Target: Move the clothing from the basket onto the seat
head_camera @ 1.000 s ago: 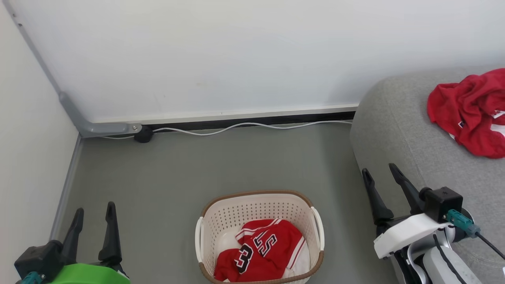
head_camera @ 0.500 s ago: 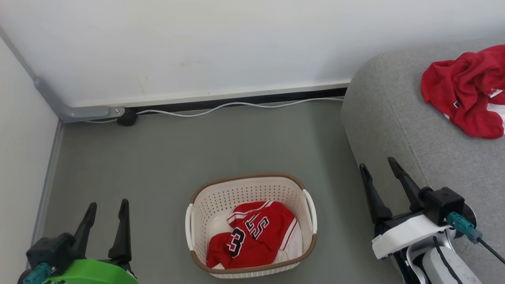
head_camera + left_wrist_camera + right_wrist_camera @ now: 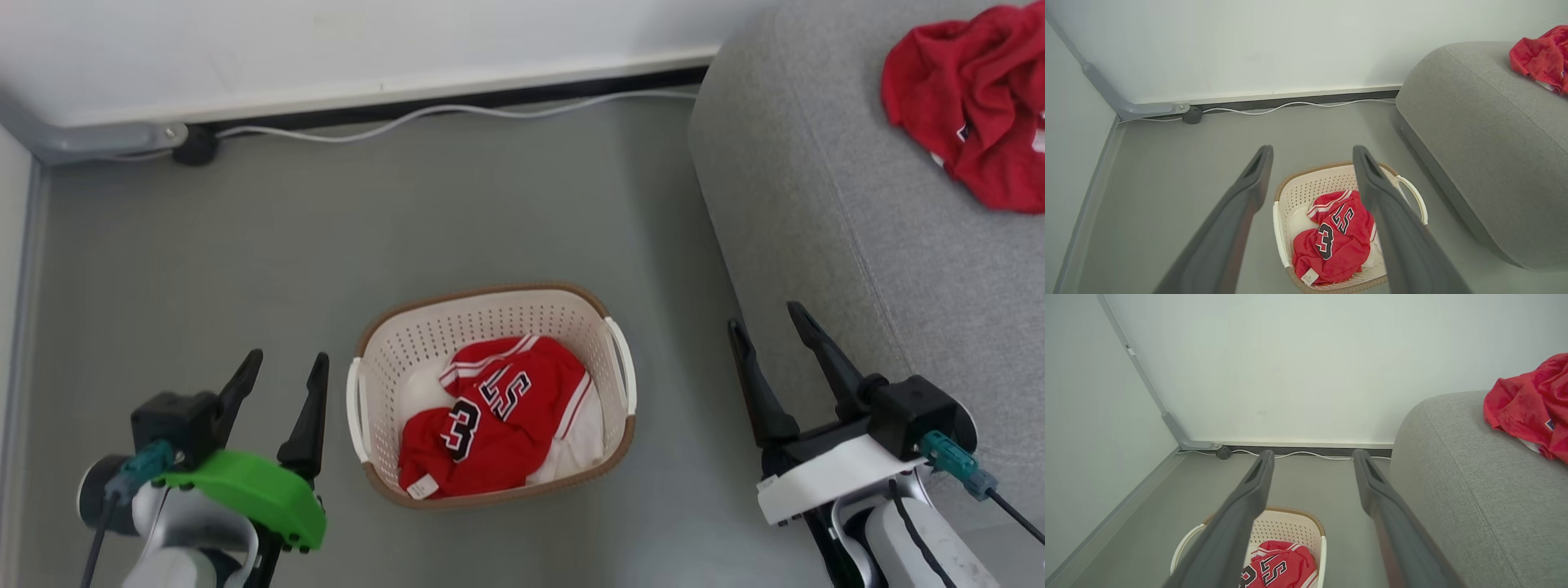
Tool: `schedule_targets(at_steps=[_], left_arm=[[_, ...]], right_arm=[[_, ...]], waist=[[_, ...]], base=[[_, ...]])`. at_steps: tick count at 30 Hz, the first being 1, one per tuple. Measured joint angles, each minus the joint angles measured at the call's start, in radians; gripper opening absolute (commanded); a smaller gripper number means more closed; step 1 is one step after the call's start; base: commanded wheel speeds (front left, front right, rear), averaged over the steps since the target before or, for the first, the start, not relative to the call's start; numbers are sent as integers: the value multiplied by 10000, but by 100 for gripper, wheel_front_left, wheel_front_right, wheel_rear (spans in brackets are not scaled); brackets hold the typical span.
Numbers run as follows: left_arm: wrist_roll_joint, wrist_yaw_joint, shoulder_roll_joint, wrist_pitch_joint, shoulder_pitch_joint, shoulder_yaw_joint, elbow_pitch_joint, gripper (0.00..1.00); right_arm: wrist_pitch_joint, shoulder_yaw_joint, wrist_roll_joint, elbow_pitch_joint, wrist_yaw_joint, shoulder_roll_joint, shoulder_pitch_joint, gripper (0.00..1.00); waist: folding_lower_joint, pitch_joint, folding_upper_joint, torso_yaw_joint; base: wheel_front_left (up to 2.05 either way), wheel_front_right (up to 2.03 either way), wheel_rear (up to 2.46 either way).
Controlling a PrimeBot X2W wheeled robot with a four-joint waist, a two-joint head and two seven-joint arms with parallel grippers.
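Note:
A cream perforated basket (image 3: 482, 314) with a brown rim stands on the floor. In it lies a red jersey (image 3: 498, 408) with numerals 3 and 5, over some white cloth. Another red garment (image 3: 976, 106) lies crumpled on the grey seat (image 3: 816, 204) at the right. My left gripper (image 3: 284, 367) is open, just left of the basket and above the floor. My right gripper (image 3: 763, 320) is open beside the seat's front edge, right of the basket. The left wrist view looks down on the basket (image 3: 1306, 185) and jersey (image 3: 1337, 237) between open fingers; the right wrist view has the basket (image 3: 1290, 522) low in frame.
A white wall with a dark baseboard runs behind, with a white cable (image 3: 457, 110) and a black plug (image 3: 194, 149) along it. A grey conduit (image 3: 90, 139) sits in the left corner. Grey floor surrounds the basket.
The head camera has tilted down, so the wall and seat slid upward in the picture. My left gripper has lowered and come closer to the basket. Both grippers stay open.

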Motion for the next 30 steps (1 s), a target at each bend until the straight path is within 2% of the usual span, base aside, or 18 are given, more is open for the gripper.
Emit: schedule_targets(at_steps=[12,20,30], left_arm=[[616,-2,-127,1342,-2158,-773,675,100],[731,151,-610,2151,-3320,-934,1436,100],[1164,314,-1106,2456,-4619,-1060,2243,100]], right_arm=[[0,-8,-61,-466,2,88,-781,100],[0,13,-82,-742,86,353,-1585,100],[0,40,-100,-915,257,462,-2577,100]], waist=[[0,1698,0,-292],[1,2846,0,-402],[2,4275,0,-636]], base=[[0,0,0],[0,0,0],[0,0,0]])
